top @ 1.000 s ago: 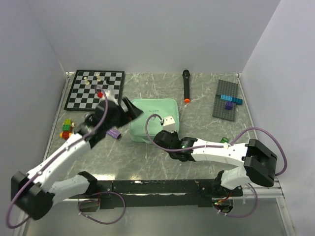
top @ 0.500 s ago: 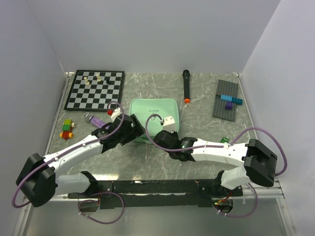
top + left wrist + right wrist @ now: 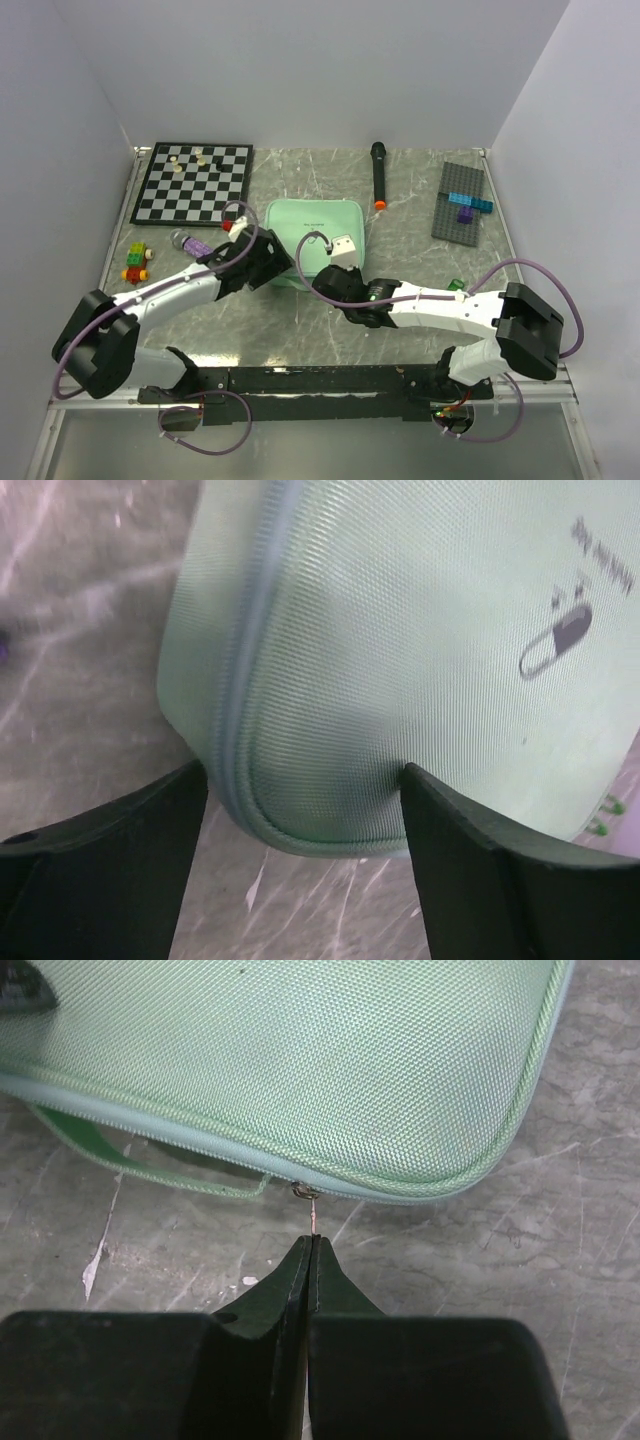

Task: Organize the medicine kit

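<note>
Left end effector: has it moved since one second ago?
Yes. The left end effector moved down to the kit's corner.

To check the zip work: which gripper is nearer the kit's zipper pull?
Right. The right gripper is shut on the zipper pull at the near edge of the medicine kit; the left gripper, open, straddles its near-left corner.

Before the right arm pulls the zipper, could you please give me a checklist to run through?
1. The right gripper is shut on the zipper pull: ok.
2. The left gripper straddles the medicine kit's corner: ok.
3. The left jaws clamp the kit to brace it: not ok, open.
4. The kit lies flat on the table: ok.
5. The green strap is clear of the zipper track: cannot tell.
</note>
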Controlling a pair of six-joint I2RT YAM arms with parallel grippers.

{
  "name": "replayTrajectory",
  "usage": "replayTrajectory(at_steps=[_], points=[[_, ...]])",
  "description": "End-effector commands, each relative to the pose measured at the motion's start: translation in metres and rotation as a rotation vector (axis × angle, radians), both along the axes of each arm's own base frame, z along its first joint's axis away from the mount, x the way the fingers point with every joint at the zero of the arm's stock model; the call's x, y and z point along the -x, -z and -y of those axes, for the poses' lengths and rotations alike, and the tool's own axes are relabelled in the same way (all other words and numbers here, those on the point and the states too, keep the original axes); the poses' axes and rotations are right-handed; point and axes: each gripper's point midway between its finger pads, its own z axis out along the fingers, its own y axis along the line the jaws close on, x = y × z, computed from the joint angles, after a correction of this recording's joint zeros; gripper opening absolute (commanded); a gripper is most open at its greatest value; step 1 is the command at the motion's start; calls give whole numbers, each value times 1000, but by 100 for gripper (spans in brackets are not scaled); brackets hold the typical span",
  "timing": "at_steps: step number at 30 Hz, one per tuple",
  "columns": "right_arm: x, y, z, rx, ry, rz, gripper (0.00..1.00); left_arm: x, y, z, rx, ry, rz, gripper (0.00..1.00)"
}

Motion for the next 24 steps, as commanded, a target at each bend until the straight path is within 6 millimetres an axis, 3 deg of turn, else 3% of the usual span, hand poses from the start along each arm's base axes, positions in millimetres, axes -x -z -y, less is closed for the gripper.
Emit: replayTrajectory(at_steps=[1, 6, 9, 10, 11, 18, 24], points=[[9, -5, 11, 41, -26, -23, 0, -37, 1, -26, -14, -42, 37, 75], [17, 0, 31, 78, -27, -33, 0, -62, -3, -44, -41, -51, 54, 46], [19, 3, 46, 103, 9, -37, 0, -71, -1, -46, -54, -40, 56, 19], [19, 5, 51, 113, 28, -42, 0, -75, -1, -46, -58, -36, 57, 5], [19, 6, 57, 123, 47, -47, 0, -78, -1, -45, -56, -25, 57, 1], [16, 15, 113, 79, 336, -106, 0, -94, 9, -53, -41, -41, 35, 1], [10, 22, 114, -135, 353, -150, 0, -118, 0, -56, -15, -58, 51, 1]])
